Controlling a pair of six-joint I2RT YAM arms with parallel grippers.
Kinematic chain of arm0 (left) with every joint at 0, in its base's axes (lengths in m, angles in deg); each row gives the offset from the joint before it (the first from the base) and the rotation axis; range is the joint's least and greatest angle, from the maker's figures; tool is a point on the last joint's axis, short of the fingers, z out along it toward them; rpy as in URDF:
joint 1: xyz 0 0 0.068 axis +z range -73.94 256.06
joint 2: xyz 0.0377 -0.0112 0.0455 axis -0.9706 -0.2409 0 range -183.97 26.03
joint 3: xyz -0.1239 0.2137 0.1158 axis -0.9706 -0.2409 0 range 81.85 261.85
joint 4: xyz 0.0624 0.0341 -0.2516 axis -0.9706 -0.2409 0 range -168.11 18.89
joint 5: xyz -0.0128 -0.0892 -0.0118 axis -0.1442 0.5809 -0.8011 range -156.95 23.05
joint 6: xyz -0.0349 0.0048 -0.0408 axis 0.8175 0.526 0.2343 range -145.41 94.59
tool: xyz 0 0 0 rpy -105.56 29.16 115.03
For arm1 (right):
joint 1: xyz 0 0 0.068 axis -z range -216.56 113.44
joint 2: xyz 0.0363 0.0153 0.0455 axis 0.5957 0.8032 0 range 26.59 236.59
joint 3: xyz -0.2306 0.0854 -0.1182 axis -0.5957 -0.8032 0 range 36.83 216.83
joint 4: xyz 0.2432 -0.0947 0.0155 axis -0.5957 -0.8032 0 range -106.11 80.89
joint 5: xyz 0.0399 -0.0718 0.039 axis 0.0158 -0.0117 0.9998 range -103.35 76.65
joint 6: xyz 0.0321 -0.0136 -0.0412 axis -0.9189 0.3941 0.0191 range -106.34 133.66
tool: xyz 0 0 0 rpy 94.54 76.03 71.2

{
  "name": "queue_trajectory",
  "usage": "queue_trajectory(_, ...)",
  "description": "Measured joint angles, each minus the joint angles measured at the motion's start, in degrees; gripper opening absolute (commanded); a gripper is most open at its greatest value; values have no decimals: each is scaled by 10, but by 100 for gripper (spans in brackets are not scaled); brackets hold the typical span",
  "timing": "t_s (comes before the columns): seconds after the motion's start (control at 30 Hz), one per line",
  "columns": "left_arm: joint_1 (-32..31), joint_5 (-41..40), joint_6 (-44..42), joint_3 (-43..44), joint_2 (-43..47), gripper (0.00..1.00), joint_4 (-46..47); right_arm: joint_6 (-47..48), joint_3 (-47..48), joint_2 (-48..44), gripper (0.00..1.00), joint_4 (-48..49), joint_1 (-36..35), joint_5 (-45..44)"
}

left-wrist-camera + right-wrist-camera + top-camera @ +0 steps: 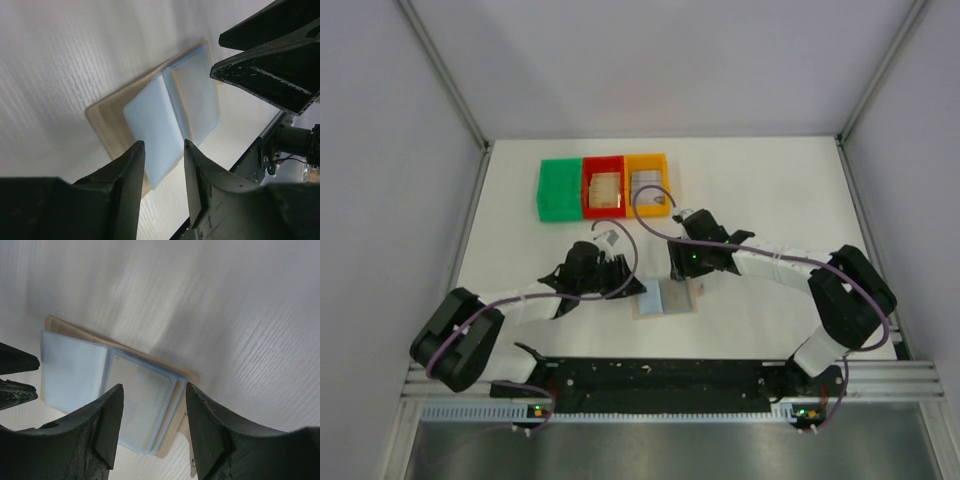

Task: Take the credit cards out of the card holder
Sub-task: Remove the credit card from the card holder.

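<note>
Tan leather outside, blue-grey sleeves [150,120] inside: the card holder [665,298] lies open and flat on the table [770,180], between the two arms and near their grippers. Some credit cards [604,188] already sit in the red bin [587,190] and the orange bin [665,185]; a pale one seems to remain in the right-hand sleeve. The left gripper [165,170] is partly spread over the left leaf's edge, and the right gripper [154,410] is likewise partly spread over the right stack; neither visibly pinches anything. The likely trouble is a jaw catching sleeve and card together, which would lift the whole holder. The light holder could also slide, and the two claws are close enough to collide.
</note>
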Motion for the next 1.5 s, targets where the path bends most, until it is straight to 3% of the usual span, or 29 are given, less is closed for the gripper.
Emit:
queue_trajectory(0.43,-41,-2,4,36,-24,36,0,-7,0,2,42,-9,0,30)
queue_trajectory(0.6,-44,-2,4,37,-73,35,0,-7,-1,2,40,-7,0,45)
queue_trajectory(0.97,-46,11,11,40,-113,34,27,-8,-14,4,38,14,-1,62)
queue_trajectory(1.2,-46,11,11,39,-113,34,30,-15,-33,12,24,39,-4,68)
queue_trajectory(1.5,-46,11,16,34,-113,34,39,-51,-47,18,23,72,-16,112)
